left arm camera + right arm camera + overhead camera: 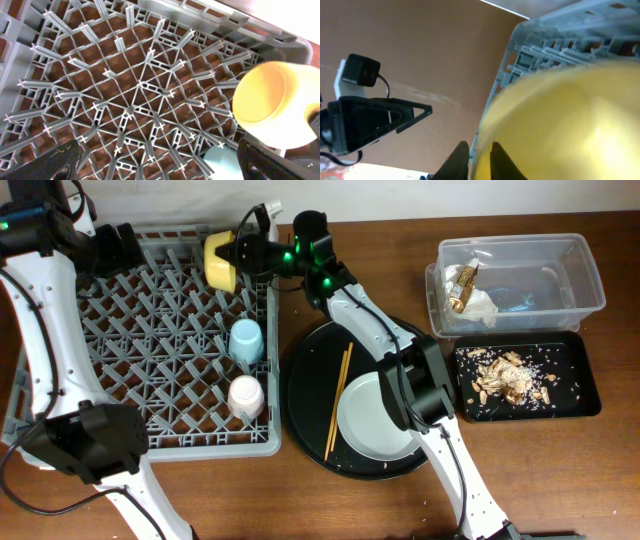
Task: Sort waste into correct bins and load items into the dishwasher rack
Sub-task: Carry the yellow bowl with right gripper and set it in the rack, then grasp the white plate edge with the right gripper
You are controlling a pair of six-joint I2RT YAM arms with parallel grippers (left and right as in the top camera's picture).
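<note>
My right gripper (pixel 240 252) is shut on the rim of the small yellow bowl (pixel 219 260) and holds it on its side over the back right corner of the grey dishwasher rack (pixel 150 330). In the right wrist view the fingers (pixel 475 157) pinch the bowl's rim (pixel 560 125). My left gripper (pixel 120 245) is open and empty over the rack's back left; its view shows the lattice (pixel 125 90), the bowl (pixel 272 105) and the blue cup (pixel 225 160). The blue cup (pixel 246 340) and pink cup (pixel 246 395) stand in the rack. The white plate (pixel 375 418) and chopsticks (pixel 340 395) lie on the round tray.
The large round black tray (pixel 300 380) sits right of the rack. The clear tub (pixel 520 280) at the back right holds white napkins and the gold-brown wrapper (pixel 462 285). The shallow black tray (pixel 580 395) in front of it holds food scraps (pixel 505 375).
</note>
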